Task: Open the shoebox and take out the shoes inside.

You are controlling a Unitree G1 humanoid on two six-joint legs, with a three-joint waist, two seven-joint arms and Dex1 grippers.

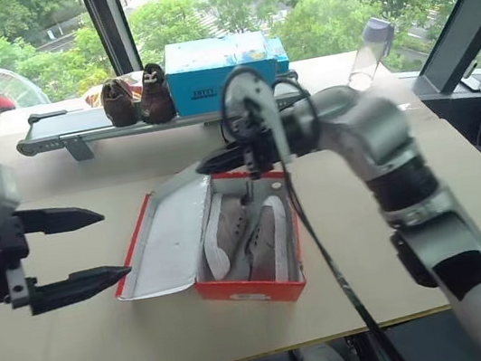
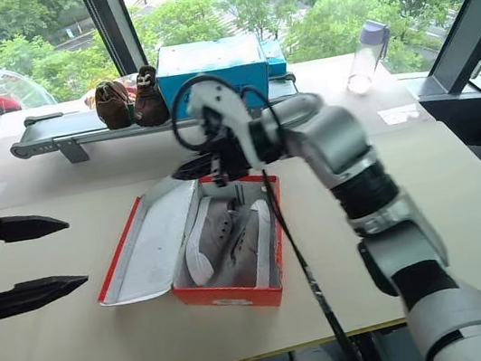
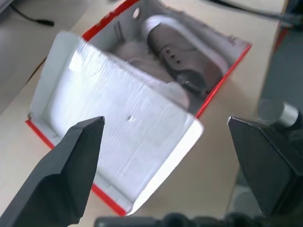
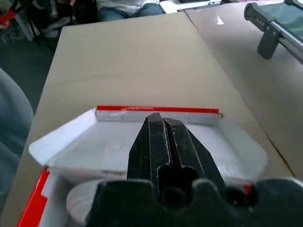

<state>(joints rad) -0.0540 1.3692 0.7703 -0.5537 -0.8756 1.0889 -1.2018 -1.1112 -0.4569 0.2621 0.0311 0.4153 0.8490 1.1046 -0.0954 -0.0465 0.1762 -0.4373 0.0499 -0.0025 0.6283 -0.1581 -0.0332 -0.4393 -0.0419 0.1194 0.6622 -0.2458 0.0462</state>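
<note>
A: The flat red cardboard shoebox (image 1: 239, 289) sits mid-desk with its hinged lid (image 1: 172, 237) thrown open to the robot's left, white inside showing, and the pair of grey canvas sneakers with white rubber soles (image 1: 248, 241) lies side by side inside

B: And the arms? The left gripper (image 1: 73, 251) hangs just beside the lid with its jaws spread wide, nothing between them. The right gripper (image 1: 219, 159) hovers over the box's far edge, black fingers pressed nearly together, holding nothing

A: So the lid's done, I'd say, and the shoes are what's left. How will they handle?

B: Light, I'd guess, and the canvas uppers are soft, so they'll crumple under a pinch. The rubber sole and the heel collar look stiffer. I'd clamp the heel rim or the side wall where sole meets canvas

A: The risk?

B: The box is thin card and light too, so it may drag along as a shoe lifts. Behind it, the light wooden desk (image 1: 85, 352) also carries a blue box (image 1: 221, 72) and dark brown fuzzy shoes (image 1: 138, 98), side by side
</note>
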